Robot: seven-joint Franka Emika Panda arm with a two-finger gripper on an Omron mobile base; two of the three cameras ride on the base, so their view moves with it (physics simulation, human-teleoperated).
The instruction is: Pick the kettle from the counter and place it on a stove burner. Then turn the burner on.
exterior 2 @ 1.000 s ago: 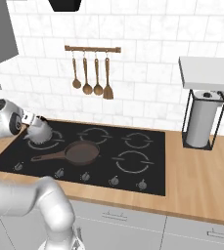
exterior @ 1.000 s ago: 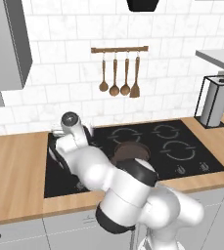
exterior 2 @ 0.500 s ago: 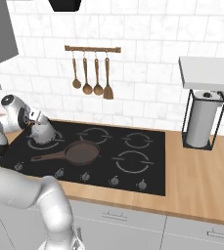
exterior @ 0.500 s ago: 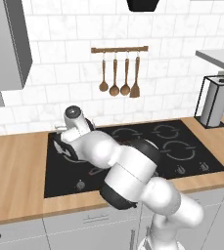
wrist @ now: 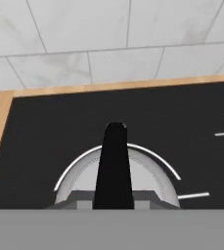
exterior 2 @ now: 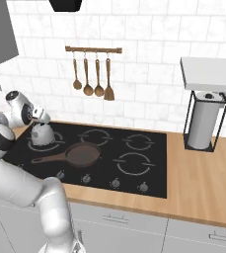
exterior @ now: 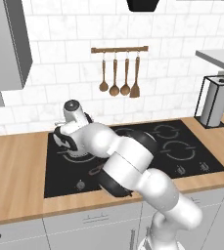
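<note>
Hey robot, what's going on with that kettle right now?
End effector shut on kettle handle. Kettle over rear-left stove burner on cooktop. Frying pan sits beside it, apart. Burner knobs untouched.

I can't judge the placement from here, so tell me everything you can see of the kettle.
The kettle is a small, squat, silver-grey metal dome with a black arched handle. It stands upright on the black cooktop, on the back-left burner ring, near the wood counter. The shut gripper is at its top, seemingly on the handle; the contact itself is hidden.
</note>
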